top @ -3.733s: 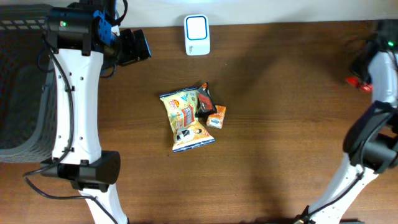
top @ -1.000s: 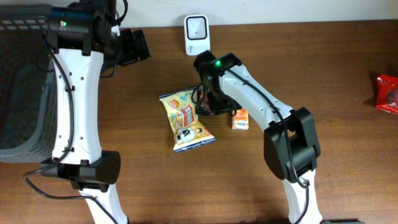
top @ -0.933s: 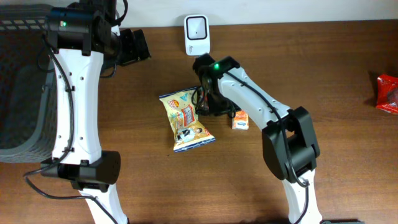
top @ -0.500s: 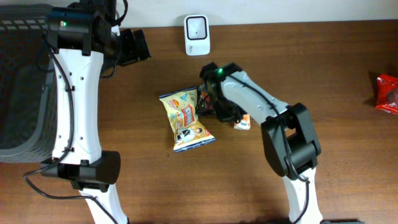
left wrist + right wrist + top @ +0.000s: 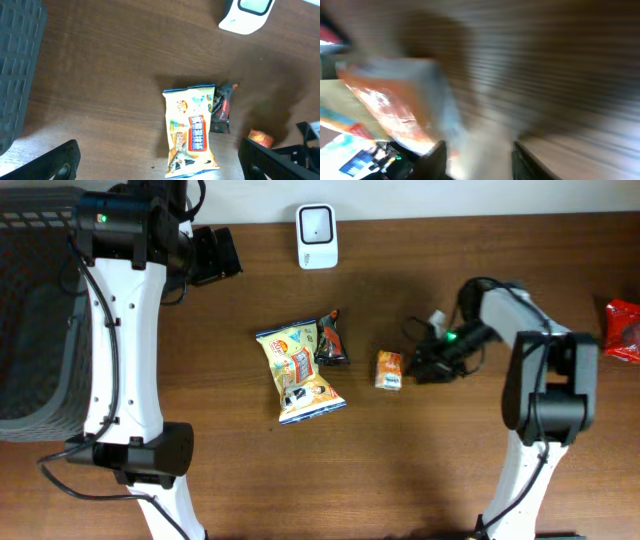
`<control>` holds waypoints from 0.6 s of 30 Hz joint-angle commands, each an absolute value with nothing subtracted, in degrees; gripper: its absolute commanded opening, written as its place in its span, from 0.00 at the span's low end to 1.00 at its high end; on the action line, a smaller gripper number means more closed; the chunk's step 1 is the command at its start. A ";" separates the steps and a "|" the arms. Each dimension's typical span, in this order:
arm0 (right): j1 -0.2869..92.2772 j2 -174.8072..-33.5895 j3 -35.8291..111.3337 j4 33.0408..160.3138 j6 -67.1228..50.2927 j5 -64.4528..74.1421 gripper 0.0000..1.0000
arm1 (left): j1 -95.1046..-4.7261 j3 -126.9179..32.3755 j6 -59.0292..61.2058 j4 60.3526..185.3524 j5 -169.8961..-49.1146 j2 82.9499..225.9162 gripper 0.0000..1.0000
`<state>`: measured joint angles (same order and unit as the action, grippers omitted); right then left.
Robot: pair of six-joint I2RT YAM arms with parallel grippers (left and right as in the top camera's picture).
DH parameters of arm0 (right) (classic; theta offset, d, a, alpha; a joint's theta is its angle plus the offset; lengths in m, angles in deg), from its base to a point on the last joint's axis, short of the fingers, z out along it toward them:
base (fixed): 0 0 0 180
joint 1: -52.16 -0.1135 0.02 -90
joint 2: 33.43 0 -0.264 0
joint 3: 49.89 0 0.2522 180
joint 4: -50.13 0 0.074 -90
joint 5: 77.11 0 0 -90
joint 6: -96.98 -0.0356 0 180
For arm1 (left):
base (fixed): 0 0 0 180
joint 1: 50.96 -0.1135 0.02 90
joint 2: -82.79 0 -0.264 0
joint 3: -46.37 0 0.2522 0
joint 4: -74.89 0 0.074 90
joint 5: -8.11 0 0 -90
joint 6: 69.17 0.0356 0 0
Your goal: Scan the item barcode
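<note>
Dark brown wood counter [image 5: 480,450], pale strip beyond its 12 o'clock edge. Grey mesh basket [image 5: 35,310] along the 9 o'clock side. White scanner [image 5: 317,237] stands at the 12 o'clock edge, window facing up. Mid-counter: yellow chip bag [image 5: 298,373] lying flat, w/ a small dark packet [image 5: 330,342] touching its edge at approx 1 o'clock. Orange carton [image 5: 389,369] lies at 3 o'clock of the bag, apart from both and well short of the scanner, which sits at approx 11 o'clock from it. Red packet [image 5: 622,330] is half cut off at the 3 o'clock edge. Left arm: base at approx 7 o'clock, white link runs straight up to an elbow in the 11 o'clock corner. Left tool [image 5: 218,256] is raised there, pointing toward 3 o'clock, fingers [image 5: 60,160] spread wide w/ nothing between them; its cam looks down on the bag, the packet and the scanner's corner. Right arm: base at approx 5 o'clock, link rises, folds over, and the forearm drops back toward 8 o'clock. Right tool [image 5: 420,367] sits low, just at 3 o'clock of the carton; can't tell if touching. Right wrist view is badly smeared, but the two fingers [image 5: 437,160] show a gap w/ bare counter between them, the carton off to one side, so apart and holding nothing.
</note>
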<state>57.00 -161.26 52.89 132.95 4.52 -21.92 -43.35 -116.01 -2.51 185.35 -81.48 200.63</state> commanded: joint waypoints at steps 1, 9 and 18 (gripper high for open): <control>60.19 -159.84 56.56 137.08 2.84 -11.14 0.48 | -43.63 -116.14 -1.79 185.37 -81.70 199.45 0.99; 48.28 -155.66 60.78 139.31 3.45 -9.07 0.66 | -43.63 -116.14 -1.79 185.37 -81.68 199.45 0.99; 37.53 -136.10 60.84 146.78 -5.11 3.52 0.69 | -43.63 -116.14 -1.79 185.37 -81.70 199.45 0.99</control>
<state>40.78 -143.66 60.76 143.88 -4.07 -1.26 -43.35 -115.99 -2.49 185.29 -81.46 200.63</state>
